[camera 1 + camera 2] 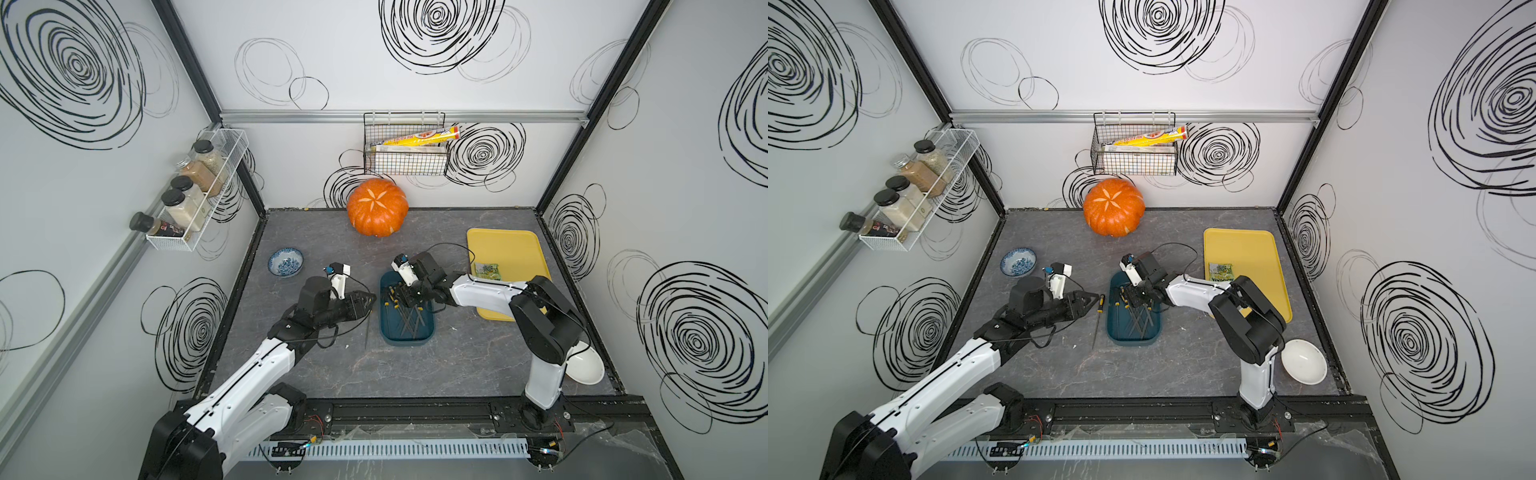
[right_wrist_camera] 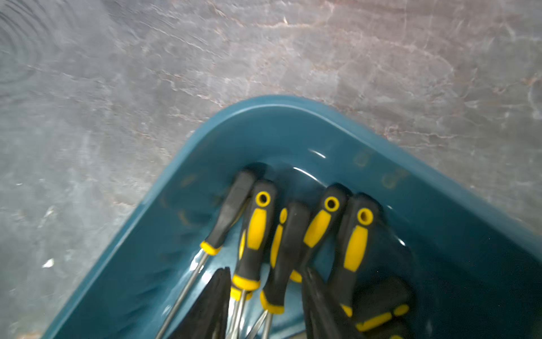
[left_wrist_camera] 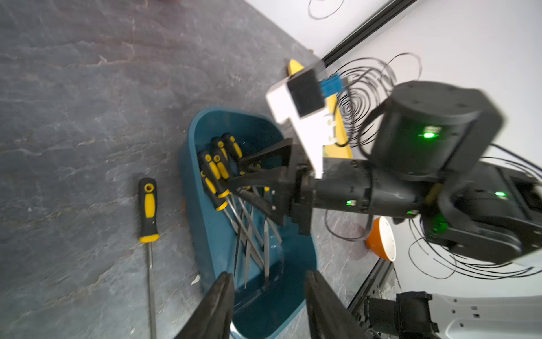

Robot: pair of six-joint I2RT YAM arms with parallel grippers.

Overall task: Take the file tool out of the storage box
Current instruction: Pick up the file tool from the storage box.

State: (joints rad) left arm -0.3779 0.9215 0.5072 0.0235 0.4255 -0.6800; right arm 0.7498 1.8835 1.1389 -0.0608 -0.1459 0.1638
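While left gripper (image 3: 268,276) gapes empty beside the glossy teal storage box (image 3: 205,232), right gripper (image 2: 265,271) straddles black-and-yellow file handles (image 2: 256,229) (grip unclear).

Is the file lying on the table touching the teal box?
Apart: the left wrist view shows bare table between the file and the storage box.

Teal storage box (image 1: 407,338), orange pumpkin (image 1: 377,212), yellow tray (image 1: 507,249), grey marbled tabletop (image 1: 415,374).

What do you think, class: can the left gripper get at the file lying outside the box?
Probably yes: the file lies bare on the table, outside the box and right by the open left gripper, with nothing on it.
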